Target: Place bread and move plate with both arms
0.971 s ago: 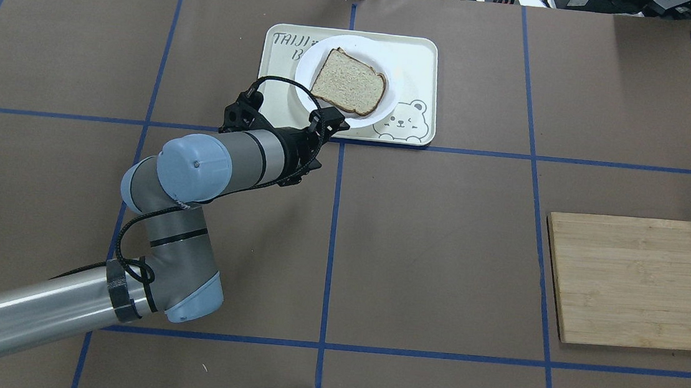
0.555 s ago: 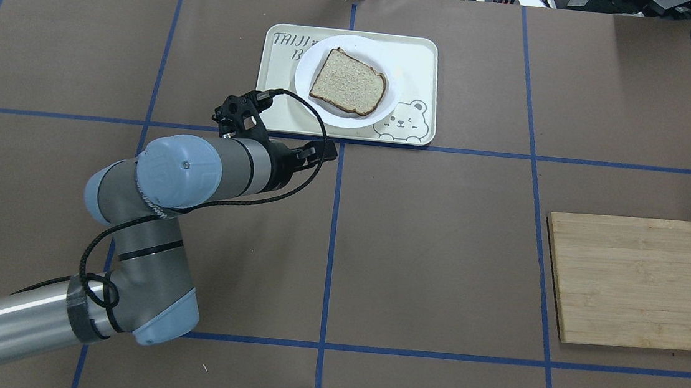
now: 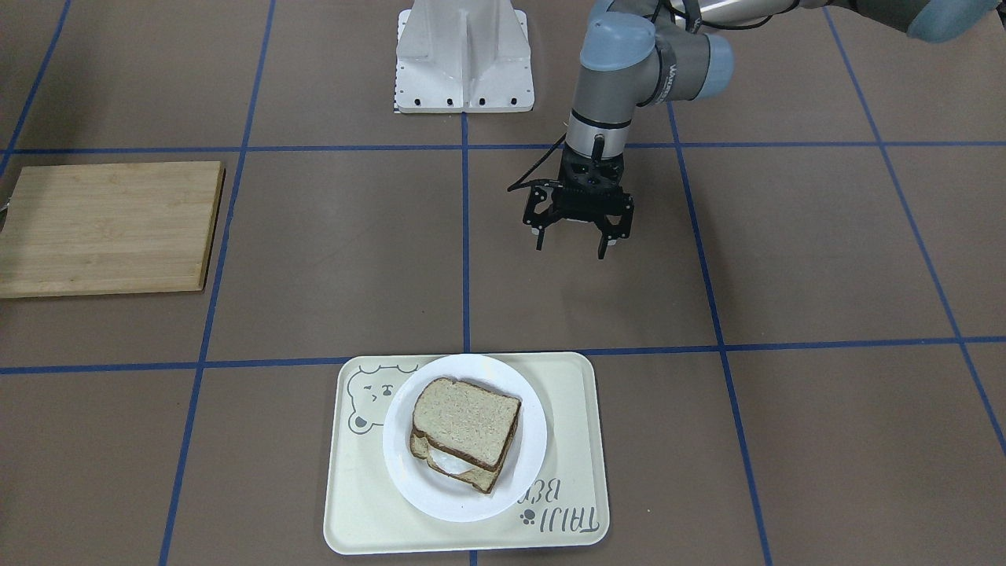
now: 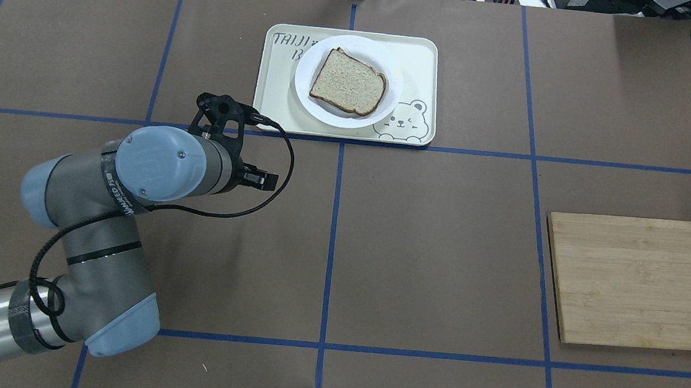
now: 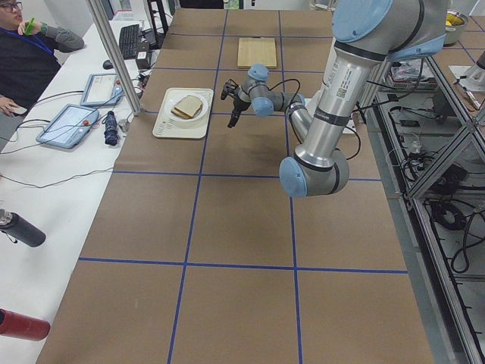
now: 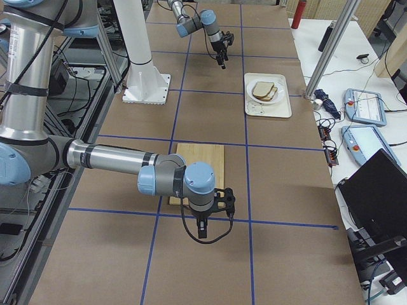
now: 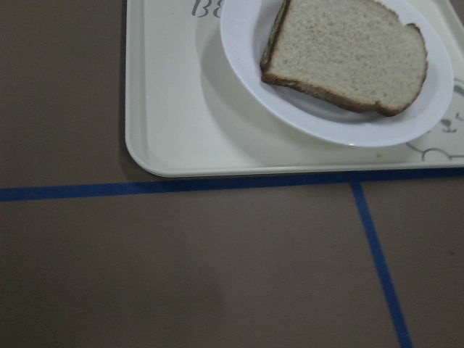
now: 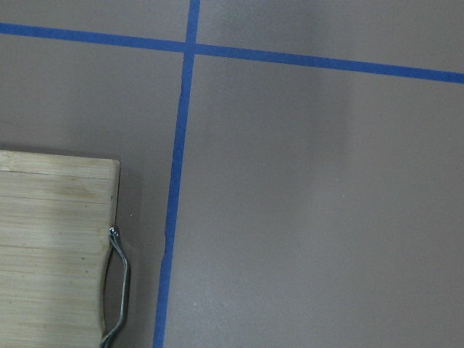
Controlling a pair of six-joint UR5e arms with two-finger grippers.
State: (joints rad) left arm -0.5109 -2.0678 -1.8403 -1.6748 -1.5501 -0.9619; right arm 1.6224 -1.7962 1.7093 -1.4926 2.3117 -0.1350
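My left gripper [image 3: 570, 247] hangs open and empty above the tabletop [image 3: 786, 259], apart from the bread [image 3: 468, 420] on the plate [image 3: 531, 440]. My right gripper [image 6: 202, 231] is open, too.

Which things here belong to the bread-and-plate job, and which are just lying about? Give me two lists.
Job in hand:
- bread, lying on a lower slice
- white plate under both
- left gripper, open, off the tray
- right arm

Lying about:
- bear tray under the plate
- wooden board
- white stand
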